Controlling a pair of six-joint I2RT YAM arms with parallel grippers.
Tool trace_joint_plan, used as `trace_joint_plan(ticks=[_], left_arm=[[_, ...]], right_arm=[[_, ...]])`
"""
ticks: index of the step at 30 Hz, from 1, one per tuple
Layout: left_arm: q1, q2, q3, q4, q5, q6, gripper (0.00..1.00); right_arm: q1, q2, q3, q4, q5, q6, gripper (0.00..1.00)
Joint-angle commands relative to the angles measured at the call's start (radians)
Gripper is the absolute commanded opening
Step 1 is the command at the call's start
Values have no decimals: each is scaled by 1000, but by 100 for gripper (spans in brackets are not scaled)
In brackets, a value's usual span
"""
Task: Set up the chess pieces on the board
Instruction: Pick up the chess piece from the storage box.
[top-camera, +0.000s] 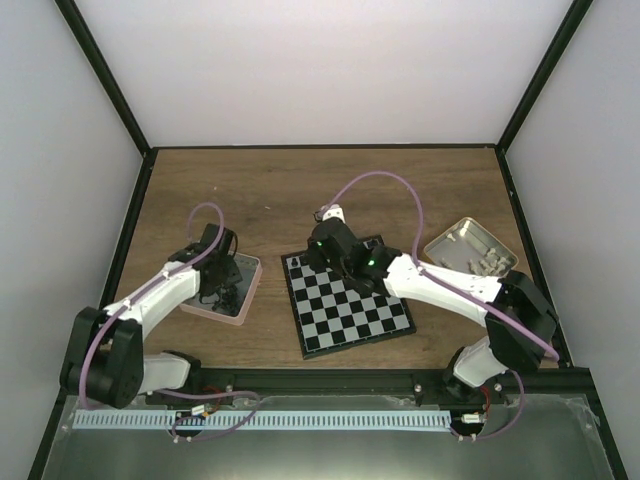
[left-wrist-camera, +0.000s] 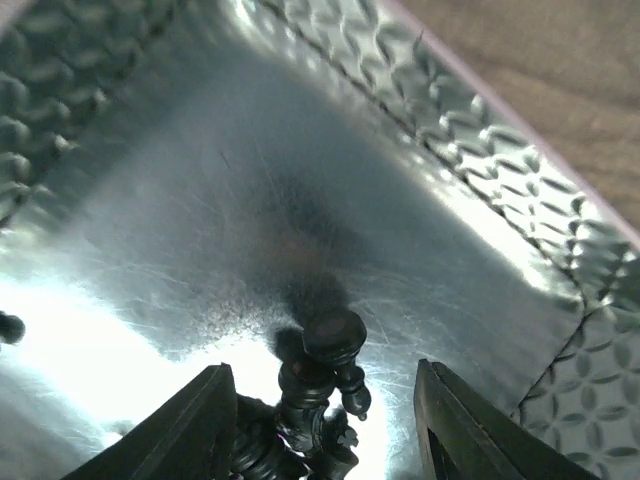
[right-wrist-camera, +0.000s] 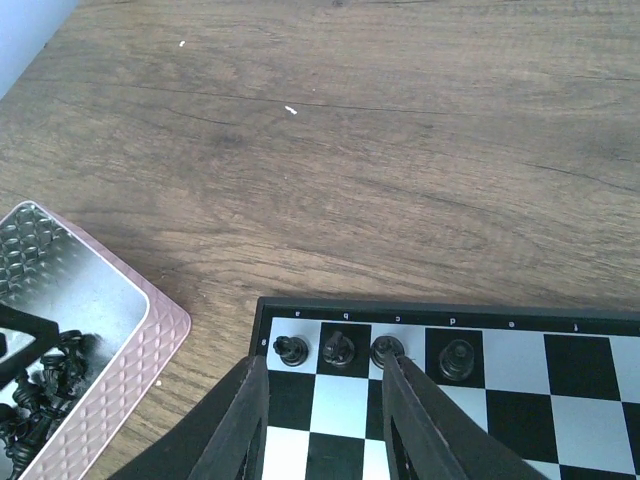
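I'm looking at the board (top-camera: 360, 315) lying in the middle of the table (top-camera: 280, 190), with the tray (right-wrist-camera: 160, 335) sitting to its left and the tin (top-camera: 458, 240) sitting to its right, slightly farther back. Four pieces (right-wrist-camera: 338, 348) are standing side by side along the board's far row, at its left corner. More pieces (right-wrist-camera: 40, 395) are lying heaped in the tray, and other pieces (top-camera: 488, 263) are lying in the tin.

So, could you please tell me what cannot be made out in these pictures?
Top view: far rows of the board, hidden by the right arm.
Top view: whitish pieces in the tin, too small to count.
Left wrist: black pieces' bases, cut off by the bottom edge.
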Motion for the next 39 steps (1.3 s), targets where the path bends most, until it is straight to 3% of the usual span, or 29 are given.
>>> trace_joint_plan(ticks=[1,6,14,22,27,32,36,39], left_arm=[[16,55,-19,57,92,32,48],[38,106,-11,98,43,50,39],[44,160,-4,123,41,67,35],[47,174,-2,134,47,72,17],[47,122,2,140,13,46,16],[47,7,-8,174,4,19,16],[47,-65,-4,190,71,36,16],[47,-131,8,214,201,50,16]], right_arm=[[-6,-33,-10,5,16,21,33],[-6,-37,-28,29,-19,39,33],[-6,-26,-31,33,-39,45,33],[-6,-22,-25,38,-52,45,32],[-6,-30,-32,58,-71,44,33],[-6,-53,-71,159,-200,41,34],[-6,-68,-100,257,-318,72,42],[-8,-76,-117,339,-395,105,46]])
